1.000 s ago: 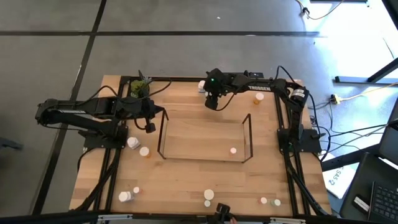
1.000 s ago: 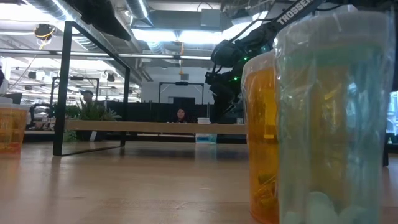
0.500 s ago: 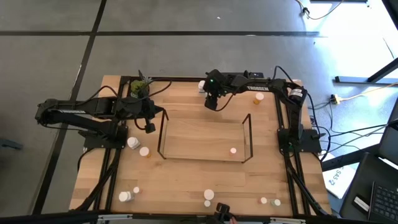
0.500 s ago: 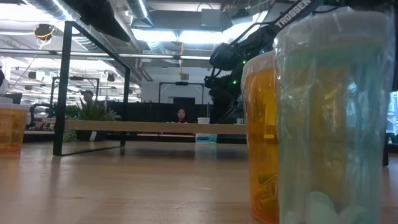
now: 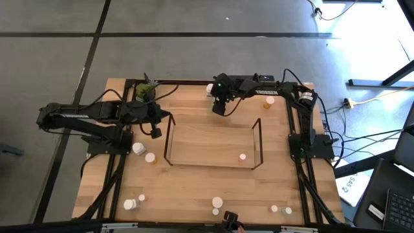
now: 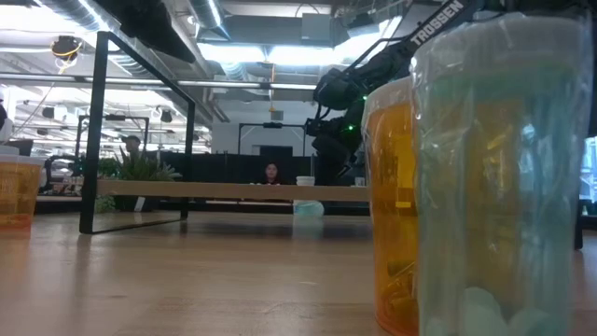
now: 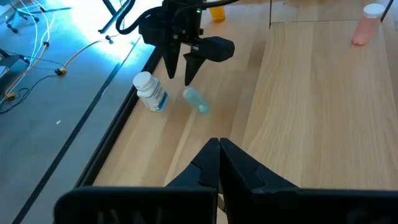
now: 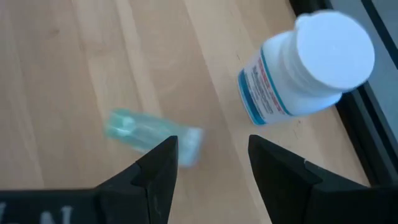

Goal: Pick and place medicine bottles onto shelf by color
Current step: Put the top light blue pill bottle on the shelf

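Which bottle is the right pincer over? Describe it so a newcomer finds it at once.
Behind the shelf, near the table's far edge, the open right pincer hangs over a tiny teal bottle lying on its side. Its neighbour, a larger white bottle, stands upright.

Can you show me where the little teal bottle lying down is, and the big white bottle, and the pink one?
teal bottle (image 8: 149, 132), right wrist view, middle of its body lying on its side.
white bottle (image 8: 336, 50), right wrist view, top of its white cap.
pink bottle (image 7: 363, 31), left wrist view, its pink body.

Teal bottle blurred, partly behind right gripper fingers
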Motion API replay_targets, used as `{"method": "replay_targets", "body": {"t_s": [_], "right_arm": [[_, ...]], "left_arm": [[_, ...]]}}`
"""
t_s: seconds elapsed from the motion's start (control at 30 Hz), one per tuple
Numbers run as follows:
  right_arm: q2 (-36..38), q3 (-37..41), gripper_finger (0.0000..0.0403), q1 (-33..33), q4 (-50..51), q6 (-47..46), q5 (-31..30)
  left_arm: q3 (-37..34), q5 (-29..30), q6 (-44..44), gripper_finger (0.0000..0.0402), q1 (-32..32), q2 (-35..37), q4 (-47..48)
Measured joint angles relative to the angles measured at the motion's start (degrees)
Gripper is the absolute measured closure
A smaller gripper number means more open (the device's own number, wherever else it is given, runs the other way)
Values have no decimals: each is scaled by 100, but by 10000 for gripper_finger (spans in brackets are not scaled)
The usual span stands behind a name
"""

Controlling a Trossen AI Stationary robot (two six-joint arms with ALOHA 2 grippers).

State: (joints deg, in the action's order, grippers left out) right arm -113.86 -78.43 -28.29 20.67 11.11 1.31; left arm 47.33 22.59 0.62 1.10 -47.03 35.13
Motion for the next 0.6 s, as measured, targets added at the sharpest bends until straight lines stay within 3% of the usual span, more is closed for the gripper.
{"method": "replay_targets", "body": {"t_s": [0.6], "right_arm": [[4, -2, 205, 317, 436, 977, -26]], "left_arm": [[0, 0, -52, 401, 0, -2, 0]]}}
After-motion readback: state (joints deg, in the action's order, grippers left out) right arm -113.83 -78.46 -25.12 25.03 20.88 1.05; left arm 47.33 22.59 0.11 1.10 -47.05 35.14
